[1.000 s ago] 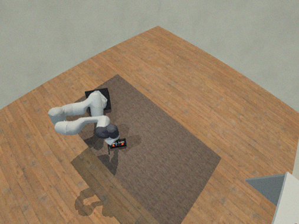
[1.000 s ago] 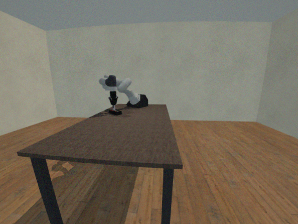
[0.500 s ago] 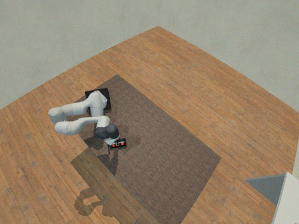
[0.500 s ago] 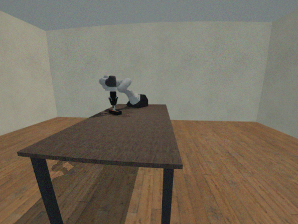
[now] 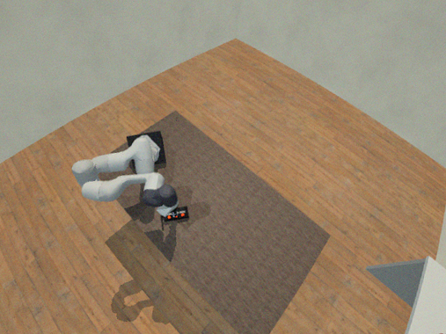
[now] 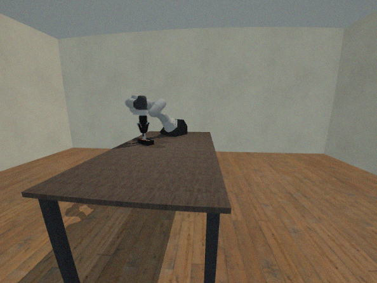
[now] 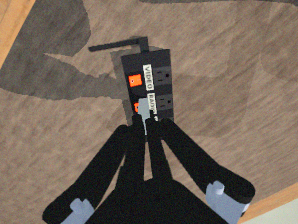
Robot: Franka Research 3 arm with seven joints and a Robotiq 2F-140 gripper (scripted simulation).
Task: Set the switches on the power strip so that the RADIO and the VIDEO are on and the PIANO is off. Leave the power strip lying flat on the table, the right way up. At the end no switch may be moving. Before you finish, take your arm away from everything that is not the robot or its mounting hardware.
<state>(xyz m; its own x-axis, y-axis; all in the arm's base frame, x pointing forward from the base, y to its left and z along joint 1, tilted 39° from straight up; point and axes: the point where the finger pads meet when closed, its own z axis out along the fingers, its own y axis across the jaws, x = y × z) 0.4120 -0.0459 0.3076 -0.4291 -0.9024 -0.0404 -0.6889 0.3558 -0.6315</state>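
A black power strip lies flat on the table, right way up. In the wrist view its VIDEO switch glows orange at the far end. The RADIO switch beside it also shows orange, partly covered by my fingertips. The PIANO end is hidden under my fingers. My gripper is shut with nothing between the fingers. Its tips stand together right on the strip at the RADIO switch and label.
The dark wooden table carries only the strip and the arm's black base. The table's near edge is well away from the strip in the wrist view.
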